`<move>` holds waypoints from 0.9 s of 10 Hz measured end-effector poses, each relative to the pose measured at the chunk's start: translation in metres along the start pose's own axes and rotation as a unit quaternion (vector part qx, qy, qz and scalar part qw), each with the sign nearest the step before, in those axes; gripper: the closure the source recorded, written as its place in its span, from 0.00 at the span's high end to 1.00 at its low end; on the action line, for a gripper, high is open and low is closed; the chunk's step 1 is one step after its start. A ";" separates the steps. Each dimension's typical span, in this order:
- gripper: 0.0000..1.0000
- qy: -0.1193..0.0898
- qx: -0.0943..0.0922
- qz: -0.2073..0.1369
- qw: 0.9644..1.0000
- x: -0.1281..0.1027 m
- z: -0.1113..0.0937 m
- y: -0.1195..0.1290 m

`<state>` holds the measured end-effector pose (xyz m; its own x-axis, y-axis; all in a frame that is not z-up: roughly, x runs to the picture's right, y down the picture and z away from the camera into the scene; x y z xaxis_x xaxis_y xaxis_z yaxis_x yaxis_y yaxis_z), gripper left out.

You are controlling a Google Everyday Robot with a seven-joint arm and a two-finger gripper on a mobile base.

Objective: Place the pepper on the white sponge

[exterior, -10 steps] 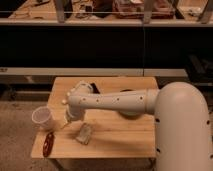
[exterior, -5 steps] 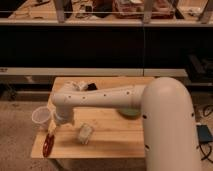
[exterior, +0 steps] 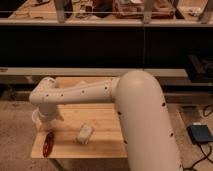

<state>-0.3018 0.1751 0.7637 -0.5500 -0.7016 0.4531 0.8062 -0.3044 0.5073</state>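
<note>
From my station the light looks warm and dim. The wooden counter (exterior: 102, 125) is the brightest patch, lit from above. The tool (exterior: 48, 125) hangs over the counter's left end, with a soft shadow under it. The shelving (exterior: 100, 45) behind the counter sinks to near-black. The white arm (exterior: 145, 100) over the counter has a mild sheen without hard glare.

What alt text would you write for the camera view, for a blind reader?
A white robot arm reaches over a wooden table; its gripper hangs close to the dark red pepper near the table's edge. The white sponge lies apart, beside the pepper.
</note>
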 end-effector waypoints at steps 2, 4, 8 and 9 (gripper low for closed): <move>0.70 0.008 -0.019 0.001 1.000 0.004 0.013 -0.002; 0.70 0.007 -0.037 0.008 0.999 -0.002 0.023 0.003; 0.70 -0.009 -0.038 0.022 0.999 -0.023 0.049 -0.002; 0.70 -0.013 -0.033 0.024 0.999 -0.027 0.056 -0.007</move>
<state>-0.3047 0.2321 0.7894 -0.5155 -0.6993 0.4953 0.8439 -0.3140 0.4350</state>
